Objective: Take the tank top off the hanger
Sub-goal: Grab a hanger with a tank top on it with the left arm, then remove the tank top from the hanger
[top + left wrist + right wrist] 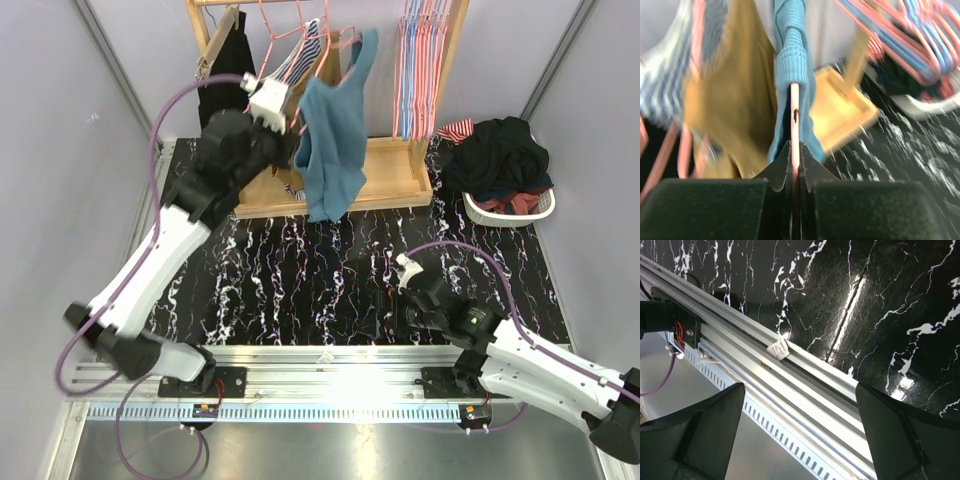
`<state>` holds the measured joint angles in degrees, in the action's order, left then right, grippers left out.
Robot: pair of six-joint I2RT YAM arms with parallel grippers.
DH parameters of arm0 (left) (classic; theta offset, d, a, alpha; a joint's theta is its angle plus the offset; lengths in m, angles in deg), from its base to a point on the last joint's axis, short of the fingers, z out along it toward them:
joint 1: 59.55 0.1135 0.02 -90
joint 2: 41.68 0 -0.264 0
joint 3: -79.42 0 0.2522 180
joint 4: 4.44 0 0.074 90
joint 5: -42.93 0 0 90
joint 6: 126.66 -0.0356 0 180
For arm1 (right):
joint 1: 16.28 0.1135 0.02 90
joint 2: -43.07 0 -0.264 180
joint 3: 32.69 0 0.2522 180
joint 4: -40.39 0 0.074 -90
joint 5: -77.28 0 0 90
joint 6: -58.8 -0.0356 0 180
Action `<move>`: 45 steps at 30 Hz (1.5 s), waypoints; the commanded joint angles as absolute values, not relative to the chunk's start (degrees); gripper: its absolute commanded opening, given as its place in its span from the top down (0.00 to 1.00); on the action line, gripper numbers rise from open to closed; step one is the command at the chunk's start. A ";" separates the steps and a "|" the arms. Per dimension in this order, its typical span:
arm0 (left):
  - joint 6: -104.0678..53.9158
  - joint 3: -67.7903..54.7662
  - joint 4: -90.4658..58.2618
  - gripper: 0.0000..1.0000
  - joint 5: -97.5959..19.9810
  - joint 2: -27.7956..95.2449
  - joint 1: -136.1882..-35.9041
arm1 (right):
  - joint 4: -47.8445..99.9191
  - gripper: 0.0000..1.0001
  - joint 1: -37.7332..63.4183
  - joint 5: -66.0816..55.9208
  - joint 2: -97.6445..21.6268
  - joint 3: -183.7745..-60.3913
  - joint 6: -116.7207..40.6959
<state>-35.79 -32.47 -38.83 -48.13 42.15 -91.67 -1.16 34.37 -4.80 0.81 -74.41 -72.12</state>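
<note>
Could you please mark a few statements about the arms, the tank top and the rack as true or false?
1. The left tool is shut on the pink hanger that carries the tank top. True.
2. The tank top lies flat on the table. False: it hangs from the hanger at the rack.
3. The right tool grips the tank top's hem. False: it is open and empty, far from the rack.
4. A basket of dark clothes sits to the right of the rack. True.
</note>
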 commanded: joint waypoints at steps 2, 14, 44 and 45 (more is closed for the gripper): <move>-32.71 -21.20 -40.25 1.00 -47.32 26.54 -94.52 | -1.75 0.00 34.96 -7.88 3.78 -78.70 -70.05; -20.42 -2.73 -57.49 1.00 -27.43 -2.38 -99.19 | 1.48 0.00 34.87 -15.44 8.27 -88.81 -65.39; -14.25 -0.88 -69.98 1.00 -26.77 -19.54 -99.19 | 33.92 0.06 34.87 -5.17 -2.99 -81.26 -60.20; -14.07 -0.88 -69.63 1.00 -26.42 -19.27 -99.19 | 35.32 0.06 34.87 -4.64 -2.55 -80.47 -60.20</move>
